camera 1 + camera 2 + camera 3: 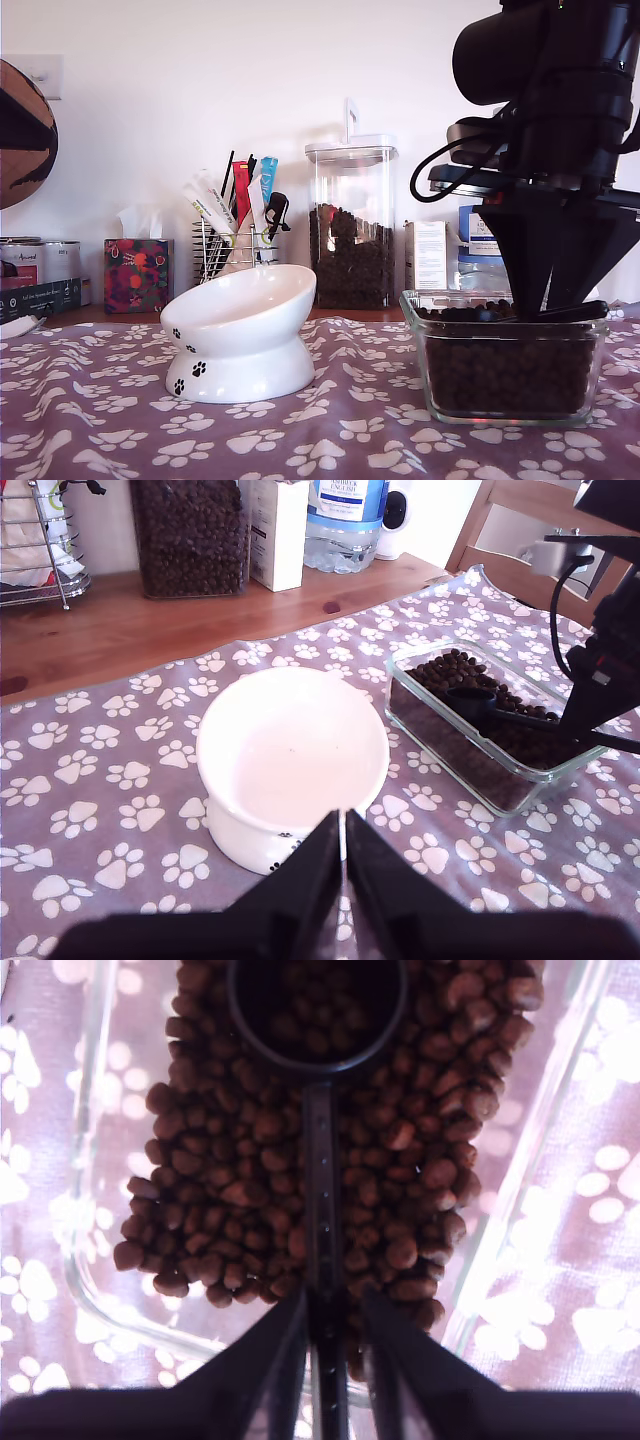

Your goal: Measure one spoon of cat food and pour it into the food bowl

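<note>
The spoon handle is clamped by my second gripper, its long axis running straight ahead to the cup sunk in the cat food. Beyond, toward the exterior view's left, the food bowl is seen empty below my first gripper, whose jaws are closed on nothing.

The water bottle at the far edge of the desk carries a blue label reading "ENGLISH". Print on the other boxes and cans is too small to read.

The spoon — cup cut off by the frame edge — handle running past the fingers out of the frame.
</note>
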You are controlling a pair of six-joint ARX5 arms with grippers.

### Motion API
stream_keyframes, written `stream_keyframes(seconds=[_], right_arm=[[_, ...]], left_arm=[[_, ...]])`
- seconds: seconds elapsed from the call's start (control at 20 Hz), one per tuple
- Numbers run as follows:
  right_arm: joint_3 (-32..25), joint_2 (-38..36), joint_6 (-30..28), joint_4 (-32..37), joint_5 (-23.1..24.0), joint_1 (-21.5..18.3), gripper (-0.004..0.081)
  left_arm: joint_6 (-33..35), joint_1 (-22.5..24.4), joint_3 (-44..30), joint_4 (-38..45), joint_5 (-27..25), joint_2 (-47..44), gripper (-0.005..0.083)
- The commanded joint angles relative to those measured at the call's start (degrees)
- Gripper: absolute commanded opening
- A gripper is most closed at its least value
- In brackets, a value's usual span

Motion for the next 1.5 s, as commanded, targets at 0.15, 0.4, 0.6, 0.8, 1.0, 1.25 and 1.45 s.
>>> stream_keyframes(seconds=[0.15, 0.4, 0.6, 0.8, 1.0, 1.25, 1.45], right_arm=[[-0.22, 0.66, 0.0, -2.16, -0.13, 0.28, -0.0013], [0.2, 0.66, 0.22, -5.88, -1.4, 0.66, -0.0013], [2.29, 0.66, 0.22, -9.86, -1.38, 1.4, -0.0013], [2.8, 0.66, 0.2, -10.84, -1.57, 1.4, -0.0013], [2.8, 0.66, 0.2, -11.23, -1.6, 1.4, 0.0028], [2.8, 0.66, 0.2, -10.93, -1.6, 1.4, 0.0096], [2.82, 0.66, 0.2, -10.62, -1.6, 1.4, 0.0114]], left_arm=[[0.0, -0.13, -0.13, 0.28, 0.2, 0.13, -0.002], [0.0, -0.13, -0.13, 0.28, 0.22, 0.13, -0.002], [0.0, -0.13, -0.13, 0.33, 0.44, 0.13, -0.002], [0.0, -0.13, -0.13, 0.26, 0.63, 0.13, -0.002], [0.0, -0.13, -0.13, 0.28, 0.63, 0.13, -0.002], [0.0, -0.13, -0.13, 0.28, 0.63, 0.13, -0.002], [0.0, -0.13, -0.13, 0.28, 0.63, 0.13, -0.002]])
